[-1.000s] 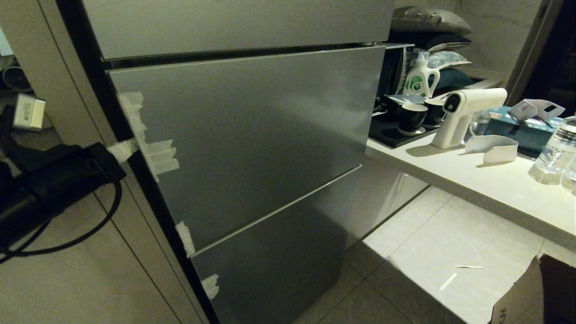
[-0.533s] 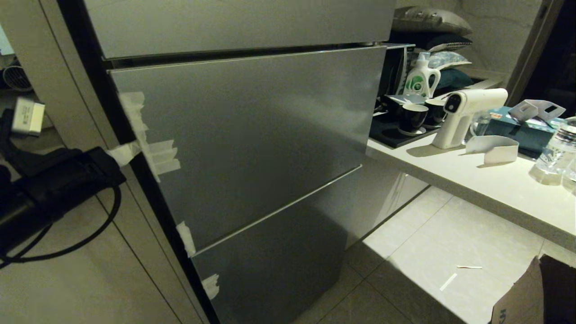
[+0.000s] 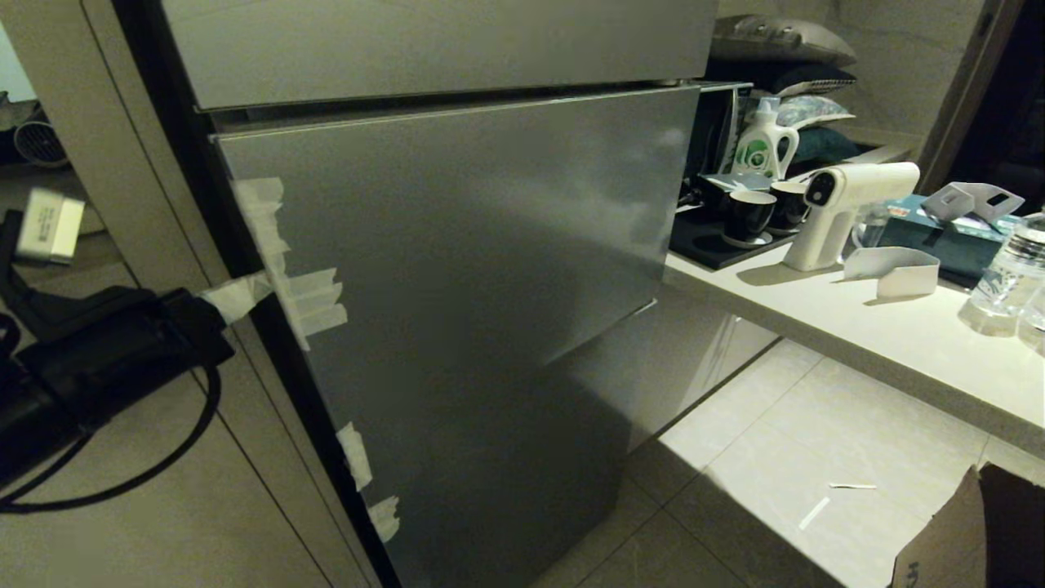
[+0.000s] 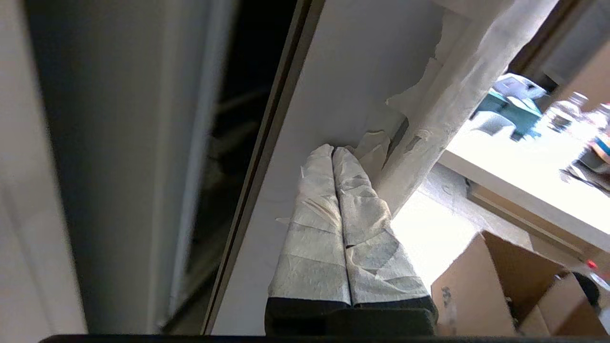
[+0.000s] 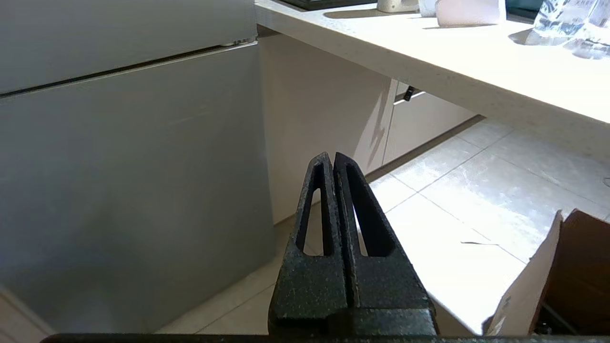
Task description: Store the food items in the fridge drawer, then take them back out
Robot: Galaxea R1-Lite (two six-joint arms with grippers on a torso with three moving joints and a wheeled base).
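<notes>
Seen from the left wrist and the head: left gripper (image 4: 332, 151), tape-wrapped fingers (image 4: 318, 209) pressed together, nothing between them, tips tucked against the pale side edge of the grey steel panel (image 3: 457, 261) beside torn masking tape (image 3: 302, 298), with a dark gap into the fridge alongside. From the head, the black left arm (image 3: 98, 359) and the taped fingers at its end against the panel's left edge. Drawer's clear bin hidden behind that panel; no food item visible in any view.

Seen only from the right wrist: right gripper (image 5: 333, 159), black fingers closed flat on each other, empty, hanging low near the lower steel panel (image 5: 124, 190), well apart from the left; absent from the head view.

To the right of the fridge, a pale countertop (image 3: 857, 327) crowded with a detergent bottle (image 3: 763, 139), dark cups (image 3: 747, 214) on a black tray, a white handheld sprayer (image 3: 841, 204), a teal tissue box (image 3: 939, 229) and clear water bottles (image 3: 1008, 273). Brown cardboard box (image 3: 980, 531) at the lower right corner, on the floor. Pale tiled floor (image 3: 775, 474), brightly lit, with small white scraps. Beige cabinet fronts left of the fridge, a black cable looped across them.
</notes>
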